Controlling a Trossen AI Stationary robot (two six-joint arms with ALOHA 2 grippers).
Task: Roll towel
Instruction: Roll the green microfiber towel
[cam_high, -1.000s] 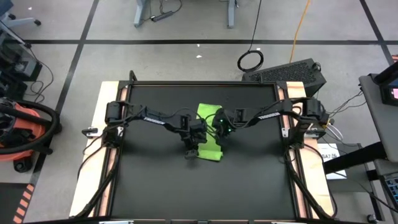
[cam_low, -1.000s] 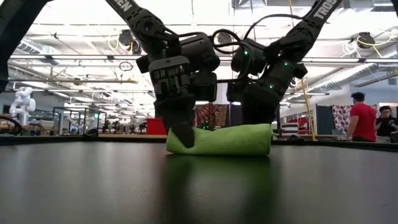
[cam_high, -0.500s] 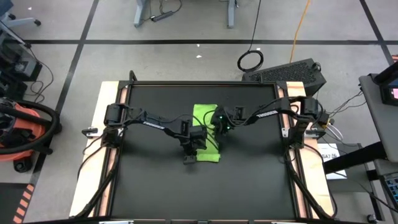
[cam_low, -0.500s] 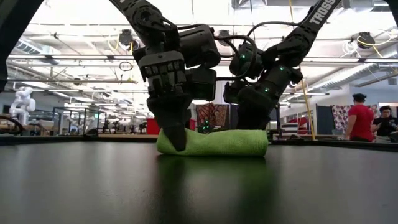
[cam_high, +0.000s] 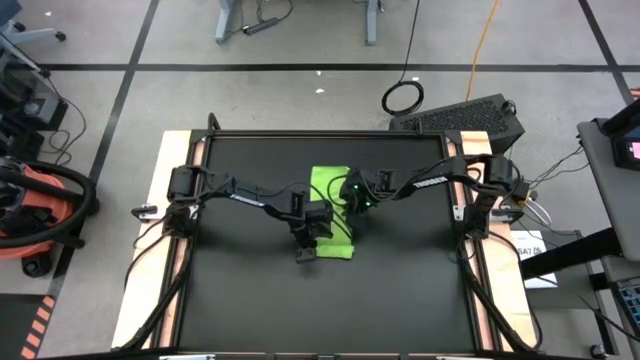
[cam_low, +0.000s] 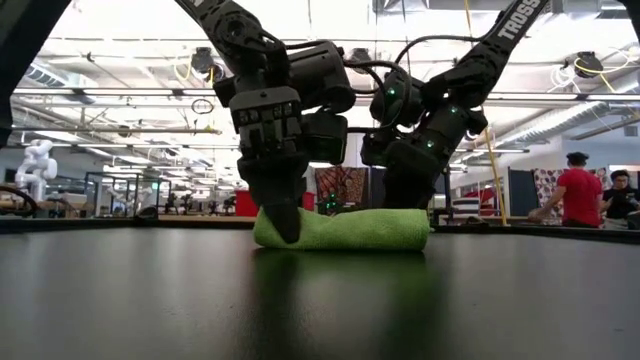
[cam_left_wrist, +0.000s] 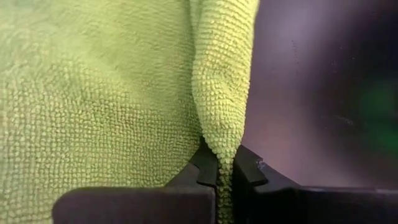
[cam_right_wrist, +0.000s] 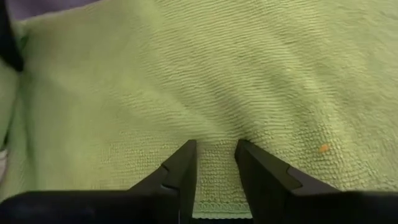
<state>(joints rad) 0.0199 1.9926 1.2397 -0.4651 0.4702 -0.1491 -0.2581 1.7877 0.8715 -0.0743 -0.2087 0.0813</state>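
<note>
The lime-green towel (cam_high: 331, 205) lies mid-table on the black mat (cam_high: 250, 290). Its far part is flat, and its near part is a low roll (cam_low: 345, 230) lying left to right. My left gripper (cam_high: 307, 249) is at the roll's left end (cam_low: 287, 228) and is shut on the cloth. My right gripper (cam_high: 346, 212) comes down behind the roll's right part (cam_low: 402, 200) and is open over the cloth; the roll hides its fingertips in the low view. My left gripper pinches a raised fold at the towel's side edge (cam_left_wrist: 219, 146) between its two fingers. It comes slanting down from above. The cloth beside it lies on the mat. My right gripper holds its fingers apart over the cloth (cam_right_wrist: 215, 155) just in from the hemmed edge (cam_right_wrist: 214, 208), also slanting down from above. The towel around it lies slack on the mat.
Bare black mat (cam_high: 400, 300) lies all around the towel, with wooden side rails (cam_high: 165, 270) at both sides. A black case (cam_high: 470, 118) stands beyond the far right corner. People (cam_low: 580, 195) stand in the room far behind the table.
The roll and both grippers have shifted a little toward the table's left edge. The towel, which lay slanted, now lies straighter. My left gripper has stayed closed on the cloth.
</note>
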